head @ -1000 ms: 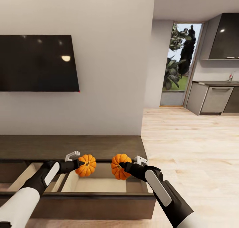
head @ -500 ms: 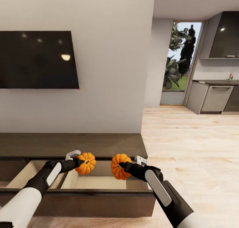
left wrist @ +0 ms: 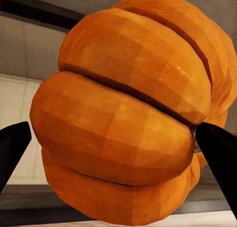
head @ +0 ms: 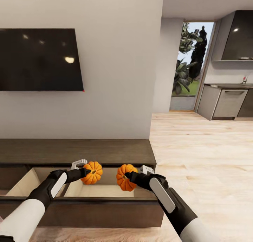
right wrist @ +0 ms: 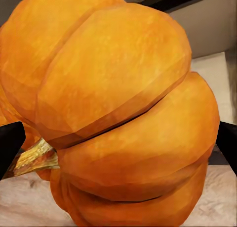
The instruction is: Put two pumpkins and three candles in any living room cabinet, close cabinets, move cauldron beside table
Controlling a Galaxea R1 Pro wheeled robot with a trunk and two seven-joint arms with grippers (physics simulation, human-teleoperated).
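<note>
Two orange ribbed pumpkins hang over the open drawer (head: pixel 105 191) of the dark-brown cabinet (head: pixel 73 152). My left gripper (head: pixel 86 171) is shut on the left pumpkin (head: pixel 92 172), which looms large between the black fingertips (left wrist: pixel 12 148) in the left wrist view (left wrist: pixel 128 123). My right gripper (head: pixel 127 176) is shut on the right pumpkin (head: pixel 124 177); in the right wrist view this pumpkin (right wrist: pixel 123 113) shows its brownish stem. The drawer's pale beige inside lies below both. Candles and cauldron are out of view.
A second open drawer (head: pixel 31 182) sits to the left. The black TV (head: pixel 38 59) hangs on the white wall above the cabinet. Light wood floor (head: pixel 203 157) runs right toward grey kitchen cabinets (head: pixel 226 104) and a glass door (head: pixel 191 66).
The whole view has shifted, so the camera moved and the cabinet sits a little higher in the picture. Both grippers still hold their pumpkins over the open drawer, slightly nearer its front.
</note>
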